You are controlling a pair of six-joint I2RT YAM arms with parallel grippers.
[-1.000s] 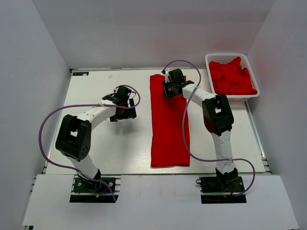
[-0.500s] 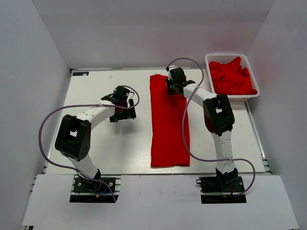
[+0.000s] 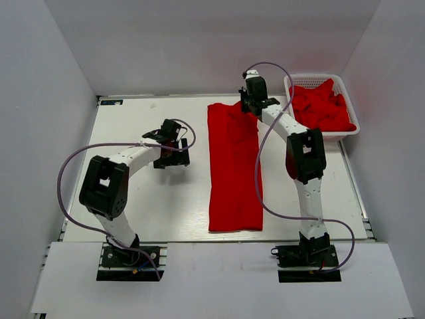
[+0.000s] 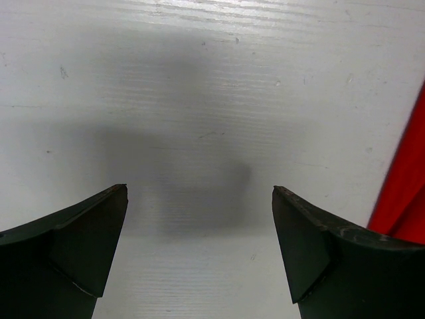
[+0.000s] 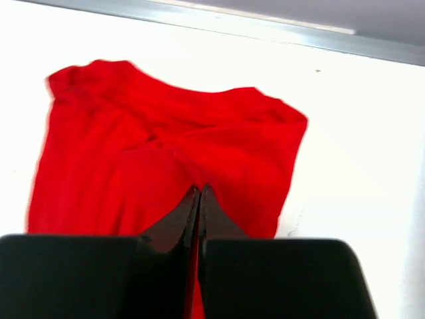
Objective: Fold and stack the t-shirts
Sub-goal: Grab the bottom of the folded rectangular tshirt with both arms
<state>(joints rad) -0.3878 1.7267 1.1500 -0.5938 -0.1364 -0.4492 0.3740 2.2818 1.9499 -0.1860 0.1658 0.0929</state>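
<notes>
worktop (image 3: 133,119): white rectangular board with pale walls on its left, far and right sides. both arm bases sit just off its near edge.

left arm (image 3: 103,189): bent over the left half of the worktop, with its wrist reaching toward the middle. it is clear of the shirt.

right arm (image 3: 304,156): stretched from the near right up to the far edge. its forearm slants between the shirt's far end and the basket.

shirt (image 3: 234,166): plain red, folded into one long strip and lying flat on the middle of the worktop. it runs from close to the far edge almost to the near edge. the far end looks slightly rumpled in the right wrist view.

basket (image 3: 312,78): white lattice, at the far right corner of the worktop, well apart from the strip.

crumpled shirts (image 3: 322,106): red, heaped loosely inside the basket and filling it.

left gripper (image 3: 171,149): points down over bare worktop, just left of the shirt. its fingers (image 4: 86,246) stand wide apart with nothing between them.

right gripper (image 3: 250,106): over the shirt's far right corner, near the far edge. its fingers (image 5: 172,226) are pressed together tip to tip. whether any cloth is caught between them cannot be told.
</notes>
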